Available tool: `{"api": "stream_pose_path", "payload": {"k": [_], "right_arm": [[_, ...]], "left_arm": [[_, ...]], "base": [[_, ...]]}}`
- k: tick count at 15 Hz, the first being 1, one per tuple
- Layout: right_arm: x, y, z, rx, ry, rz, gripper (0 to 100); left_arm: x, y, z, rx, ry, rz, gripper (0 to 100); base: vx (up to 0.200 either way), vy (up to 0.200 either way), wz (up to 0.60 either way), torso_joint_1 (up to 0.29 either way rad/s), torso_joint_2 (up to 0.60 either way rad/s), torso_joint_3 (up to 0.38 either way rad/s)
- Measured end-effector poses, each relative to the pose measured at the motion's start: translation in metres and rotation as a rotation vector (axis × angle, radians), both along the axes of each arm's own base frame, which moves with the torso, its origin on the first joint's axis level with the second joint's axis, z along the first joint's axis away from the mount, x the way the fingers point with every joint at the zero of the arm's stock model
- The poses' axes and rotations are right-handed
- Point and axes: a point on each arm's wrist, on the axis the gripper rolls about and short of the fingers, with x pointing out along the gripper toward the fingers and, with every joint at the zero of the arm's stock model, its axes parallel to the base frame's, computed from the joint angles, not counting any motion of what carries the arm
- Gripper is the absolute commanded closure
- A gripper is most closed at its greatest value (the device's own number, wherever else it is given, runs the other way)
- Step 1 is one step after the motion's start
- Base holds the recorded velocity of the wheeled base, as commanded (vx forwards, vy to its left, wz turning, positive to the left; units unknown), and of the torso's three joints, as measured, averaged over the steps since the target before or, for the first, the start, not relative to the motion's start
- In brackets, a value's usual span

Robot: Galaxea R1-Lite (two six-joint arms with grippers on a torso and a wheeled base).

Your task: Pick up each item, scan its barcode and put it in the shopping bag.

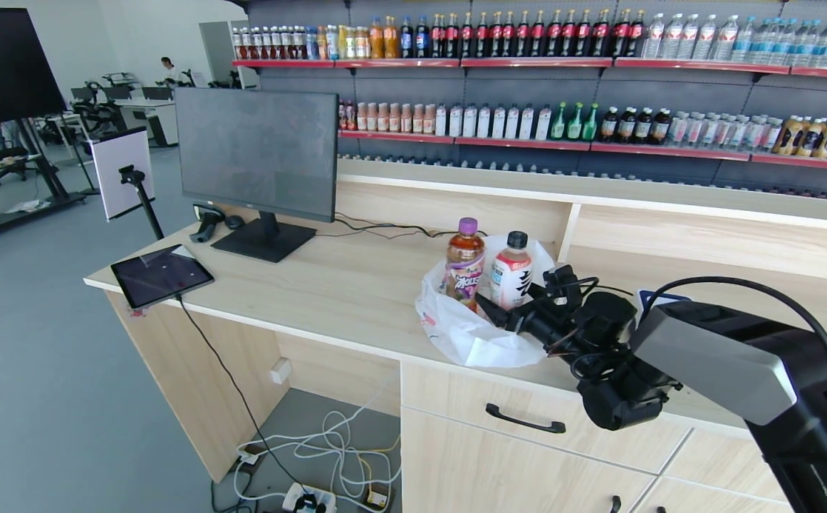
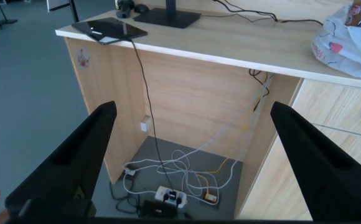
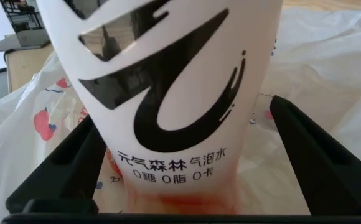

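Note:
A white plastic shopping bag [image 1: 470, 335] sits on the wooden counter [image 1: 342, 285] with two bottles standing in it. One is a brown tea bottle [image 1: 464, 267] with a purple cap. The other is a white-labelled bottle [image 1: 511, 274] with a black cap. My right gripper [image 1: 495, 308] reaches into the bag at the white bottle's lower part. In the right wrist view the white bottle [image 3: 174, 93] stands between the open fingers of that gripper [image 3: 183, 112], with a gap on one side. My left gripper [image 2: 193, 109] hangs open and empty at about counter height, in front of the counter.
A monitor [image 1: 256, 153], a handheld scanner [image 1: 206, 222] and a tablet [image 1: 162, 274] stand on the counter's left part. Cables and a power strip [image 1: 310, 499] lie on the floor under it. Drawers [image 1: 527, 420] sit below the bag. Shelves of drinks [image 1: 598, 78] line the back wall.

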Motion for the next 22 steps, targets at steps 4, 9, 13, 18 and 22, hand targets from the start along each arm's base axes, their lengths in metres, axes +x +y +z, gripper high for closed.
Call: {"api": "stream_pose_path", "payload": {"k": [4,9,13,18,22], "right_arm": [[-0.008,-0.002,0.008,-0.016,0.002,-0.002,0],[-0.036,-0.015,0.029,-0.035,0.042,-0.015,0],[-0.078,-0.026,0.058,-0.056,0.069,-0.016,0],[-0.147,-0.043,0.095,-0.078,0.077,-0.018,0],[-0.213,-0.059,0.112,-0.096,0.082,-0.019,0]], "left_arm": [[0.000,0.000,0.000,-0.001,0.000,0.001,0],[0.000,0.000,0.000,0.000,0.000,0.000,0],[0.000,0.000,0.000,0.000,0.000,0.001,0],[0.000,0.000,0.000,0.000,0.000,0.000,0],[0.000,0.000,0.000,0.000,0.000,0.001,0]], "base": [[0.000,0.000,0.00,0.000,0.00,0.000],[0.000,0.000,0.00,0.000,0.00,0.000],[0.000,0.000,0.00,0.000,0.00,0.000],[0.000,0.000,0.00,0.000,0.00,0.000],[0.000,0.000,0.00,0.000,0.00,0.000]]}}
